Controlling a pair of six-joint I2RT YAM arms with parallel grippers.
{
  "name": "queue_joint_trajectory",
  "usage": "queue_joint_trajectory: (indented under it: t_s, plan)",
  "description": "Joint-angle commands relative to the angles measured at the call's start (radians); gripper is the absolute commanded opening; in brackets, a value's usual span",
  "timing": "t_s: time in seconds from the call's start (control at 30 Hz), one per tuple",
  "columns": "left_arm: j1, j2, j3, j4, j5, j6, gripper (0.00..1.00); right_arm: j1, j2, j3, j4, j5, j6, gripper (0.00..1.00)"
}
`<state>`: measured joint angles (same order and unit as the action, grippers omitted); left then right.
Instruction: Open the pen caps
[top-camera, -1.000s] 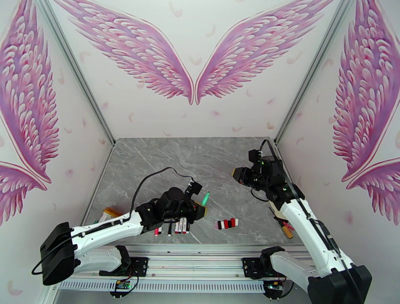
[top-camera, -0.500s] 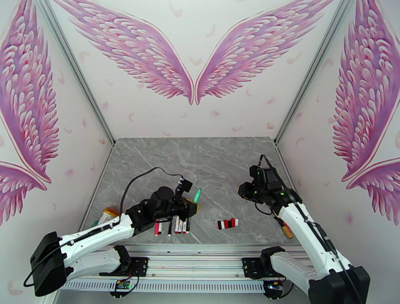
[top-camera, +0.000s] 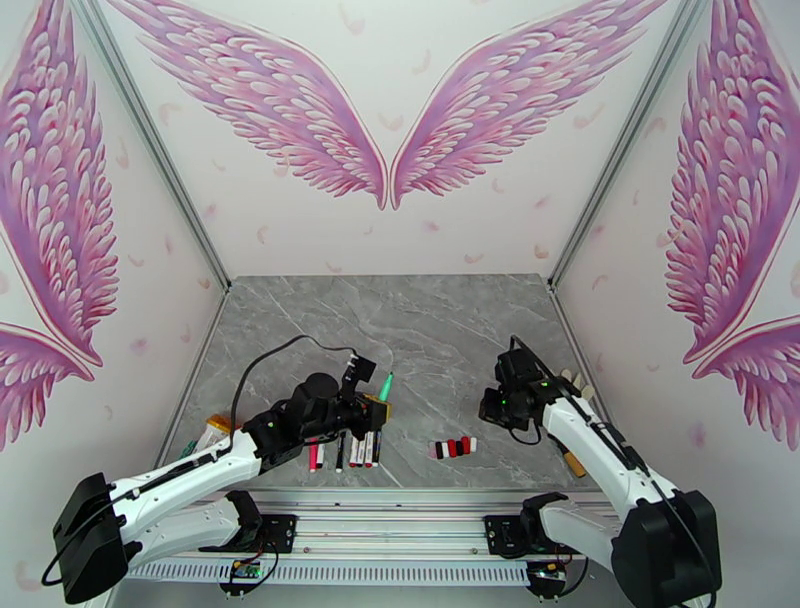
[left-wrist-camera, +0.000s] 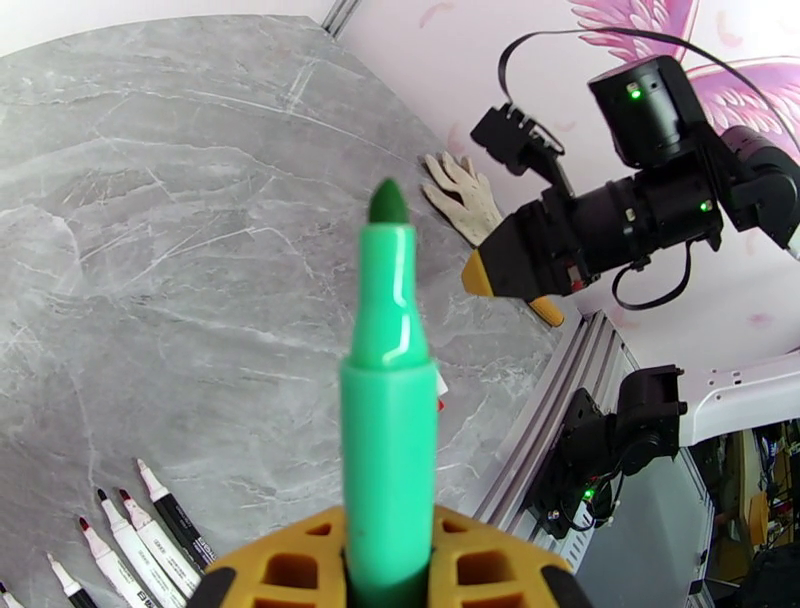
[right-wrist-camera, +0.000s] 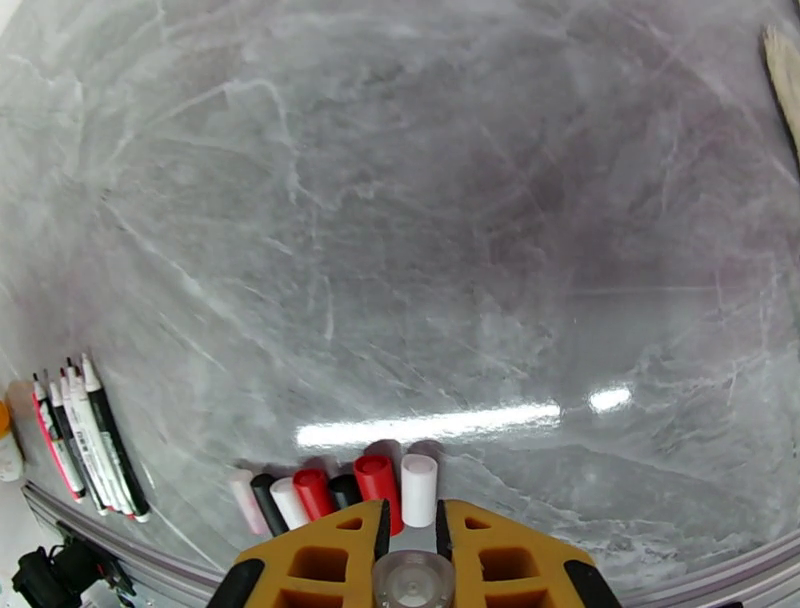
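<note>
My left gripper is shut on a green pen that stands uncapped, tip up. From above, that pen is held over the table just behind a row of several uncapped pens. Those pens also lie at the lower left of the left wrist view. Several red, black and white pen caps lie in a row at the front middle. My right gripper hovers just behind and right of them, shut on a small pale round cap. The row of caps lies right ahead of its fingers.
A white glove lies by the right wall, with an orange-handled object nearer the front. A yellow-orange object sits at the front left corner. The table's front rail runs just below the pens and caps.
The left arm drew back and to the left with the green pen. The right gripper came down and toward the front, stopping near the row of caps.
</note>
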<state>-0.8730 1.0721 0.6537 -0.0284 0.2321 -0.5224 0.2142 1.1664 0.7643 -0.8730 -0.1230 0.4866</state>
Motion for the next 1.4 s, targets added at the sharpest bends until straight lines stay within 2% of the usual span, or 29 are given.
queue_joint_trajectory:
  t_s: [0.0, 0.2, 0.6, 1.03, 1.37]
  plan:
    - [0.008, -0.017, -0.016, 0.011, -0.01, 0.019, 0.05, 0.036, 0.021, -0.026, -0.032, 0.066, 0.058, 0.12]
    - [0.012, -0.004, -0.009, 0.001, -0.007, 0.028, 0.05, 0.079, 0.058, -0.066, -0.012, 0.085, 0.113, 0.13]
    - [0.017, 0.011, -0.003, 0.006, 0.005, 0.018, 0.05, 0.09, 0.093, -0.152, 0.079, 0.027, 0.125, 0.14]
    - [0.017, 0.038, -0.008, 0.03, 0.026, -0.004, 0.05, 0.09, 0.099, -0.151, 0.094, 0.022, 0.116, 0.28]
    - [0.015, 0.04, -0.011, 0.025, 0.023, -0.019, 0.05, 0.09, 0.074, -0.15, 0.092, 0.018, 0.119, 0.29]
